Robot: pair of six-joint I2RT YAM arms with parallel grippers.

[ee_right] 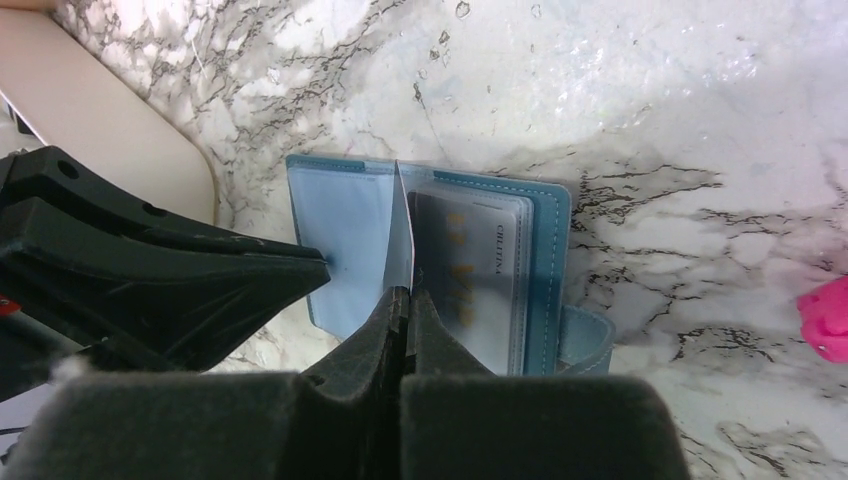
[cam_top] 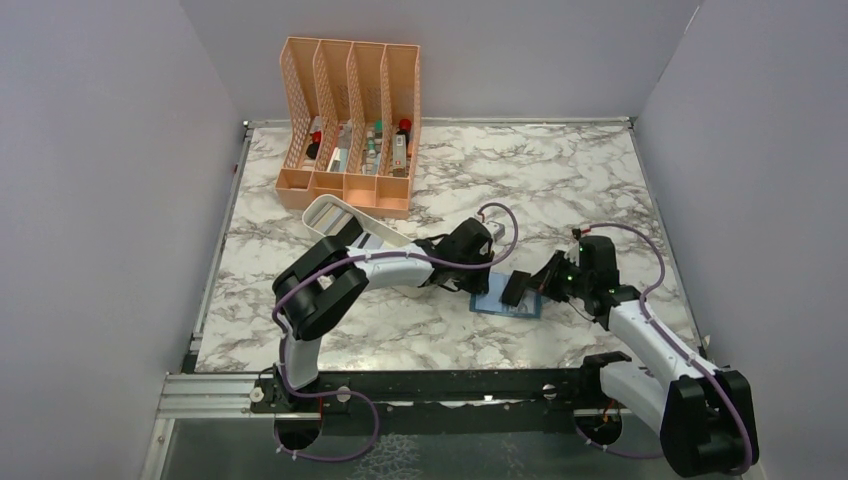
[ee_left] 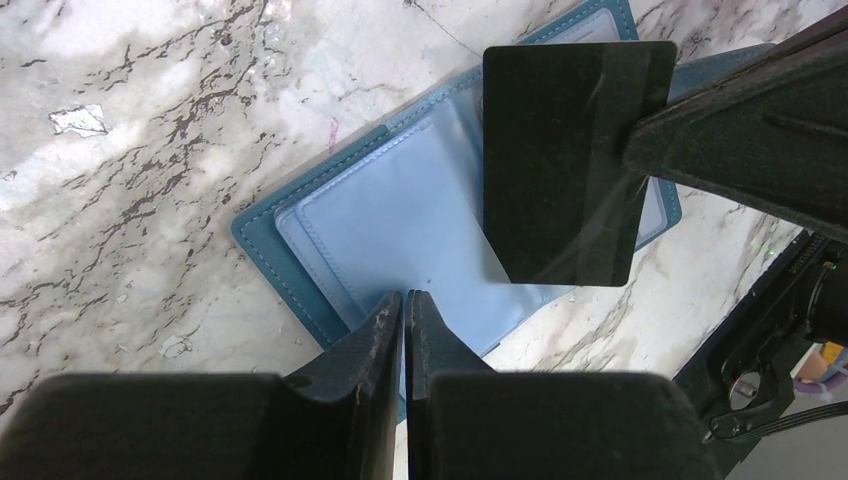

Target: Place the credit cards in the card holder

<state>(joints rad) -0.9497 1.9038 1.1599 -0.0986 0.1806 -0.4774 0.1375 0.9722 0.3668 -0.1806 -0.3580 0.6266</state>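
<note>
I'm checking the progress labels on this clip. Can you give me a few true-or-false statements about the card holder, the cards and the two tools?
1. The card holder lies open on the table. True.
2. The right tool is empty. False: it is shut on a credit card, held on edge above the open holder.
3. A second card sits in one of the holder's sleeves. True.
4. The left tool hangs wide open, far from the holder. False: its jaws are nearly together and its tip is at the holder's open page.
</note>
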